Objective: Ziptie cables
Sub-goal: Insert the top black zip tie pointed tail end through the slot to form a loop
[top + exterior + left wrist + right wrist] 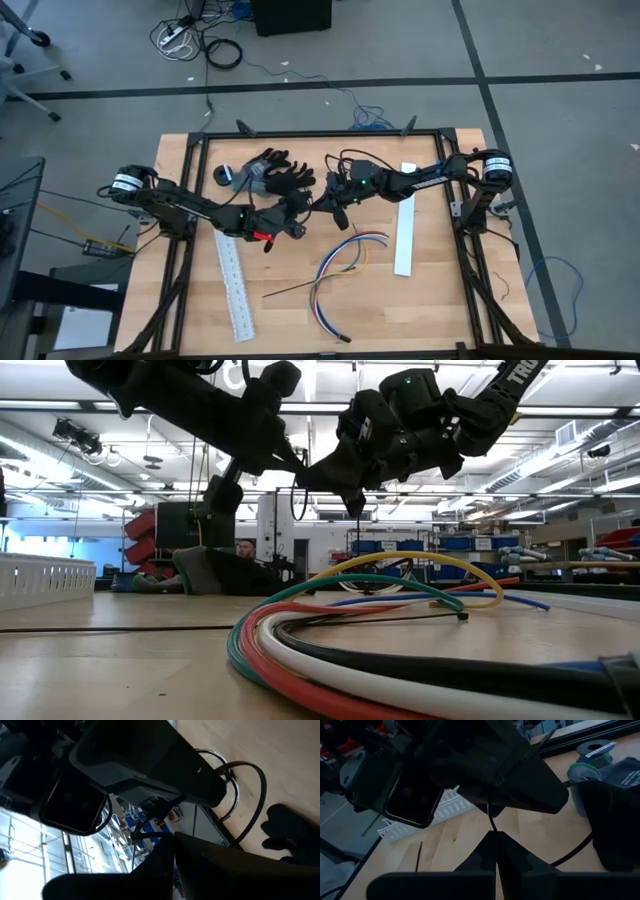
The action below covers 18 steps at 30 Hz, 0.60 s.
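The cables (345, 262), thin wires in yellow, blue, green, purple and other colours, lie curved on the wooden table right of centre and fill the front of the low view (380, 600). No gripper touches them. Above the table's middle my left gripper (305, 206) and my right gripper (328, 200) meet tip to tip, both shut. A thin black ziptie (490, 817) runs between them. In the low view both grippers (320, 470) hang well above the cables. My left gripper pinches the thin black ziptie (150, 834) at its fingertips, coming nearly level from the table's left. The strip is lifted clear of the table. Which part of it sits in the hold is hidden by the fingers. My right gripper pinches the same ziptie (492, 827) between its shut fingertips, coming nearly level from the table's right. From the tips the strip runs on to the left gripper. It is clear of the table.
Two white strips lie on the table, a slotted one at the near left (235, 285) and a plain one at the right (405, 232). Grey and black gloves (278, 170) and one roll (226, 176) sit at the far left. A thin dark strip (300, 288) lies left of the cables.
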Available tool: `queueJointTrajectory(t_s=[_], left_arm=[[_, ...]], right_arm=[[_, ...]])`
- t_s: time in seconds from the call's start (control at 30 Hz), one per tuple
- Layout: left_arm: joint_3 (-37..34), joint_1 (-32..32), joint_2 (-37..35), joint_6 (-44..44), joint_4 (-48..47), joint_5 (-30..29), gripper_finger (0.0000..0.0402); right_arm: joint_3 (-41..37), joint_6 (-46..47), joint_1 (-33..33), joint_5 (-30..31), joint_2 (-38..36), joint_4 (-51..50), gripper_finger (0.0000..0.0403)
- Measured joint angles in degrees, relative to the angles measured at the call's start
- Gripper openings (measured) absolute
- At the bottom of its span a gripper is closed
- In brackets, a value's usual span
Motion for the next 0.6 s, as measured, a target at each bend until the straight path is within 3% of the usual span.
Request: queueJointTrajectory(t_s=[0.6], left_arm=[[0.02,0.02,-0.02,-34.62,1.48,3.81,0.0]], right_arm=[[0.0,11.75,0.13,-2.98,0.0,4.51,0.0]])
